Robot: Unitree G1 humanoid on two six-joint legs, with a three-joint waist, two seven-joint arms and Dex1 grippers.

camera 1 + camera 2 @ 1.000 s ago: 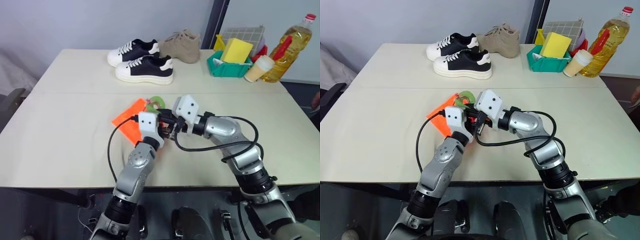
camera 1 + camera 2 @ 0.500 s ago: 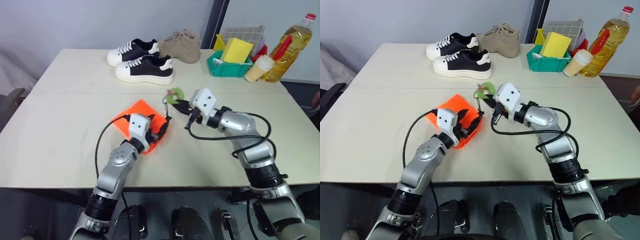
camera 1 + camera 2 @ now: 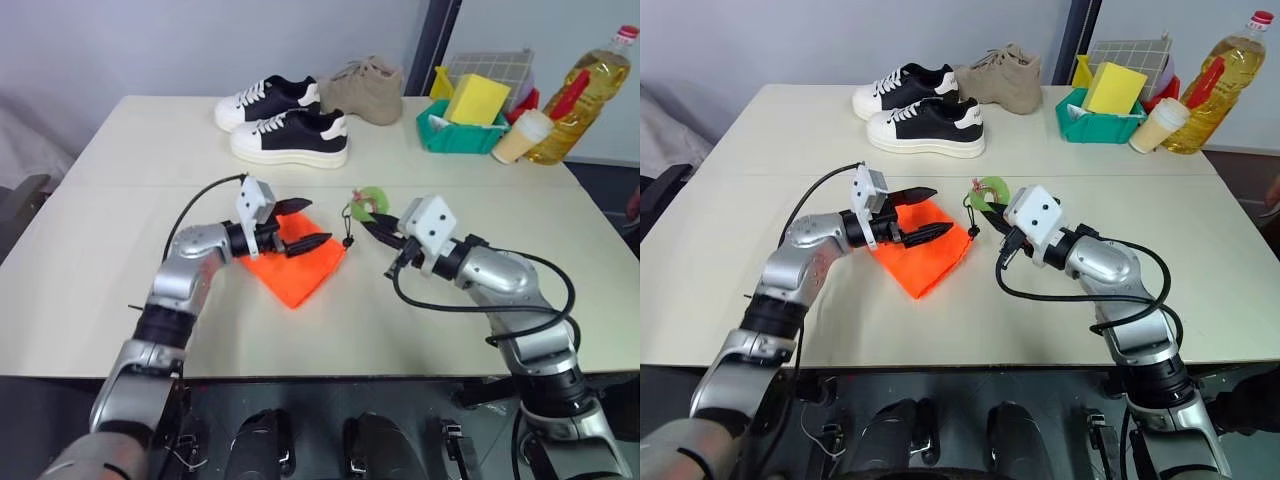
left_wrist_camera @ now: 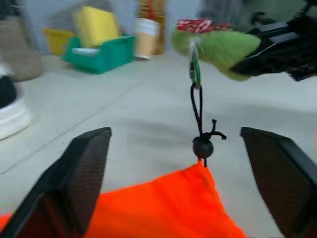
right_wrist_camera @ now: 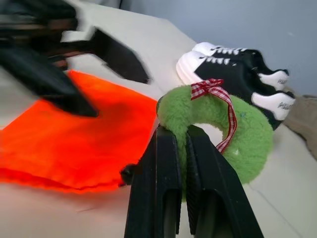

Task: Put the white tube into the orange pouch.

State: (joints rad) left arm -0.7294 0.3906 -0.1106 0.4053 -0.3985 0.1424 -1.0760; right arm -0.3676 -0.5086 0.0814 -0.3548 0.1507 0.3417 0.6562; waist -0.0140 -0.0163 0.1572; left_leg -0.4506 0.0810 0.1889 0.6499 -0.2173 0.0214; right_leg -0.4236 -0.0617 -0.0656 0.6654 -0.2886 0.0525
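Fuzzy green ring tag (image 5: 218, 124) is pinched by closed right gripper (image 3: 992, 207), cord pulled taut, apparently cinching orange pouch (image 3: 923, 252); left gripper (image 3: 927, 212) spread open above it, empty.

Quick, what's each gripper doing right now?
Left gripper: open, empty, over the orange pouch.
Right gripper: shut on the green fluffy ring.
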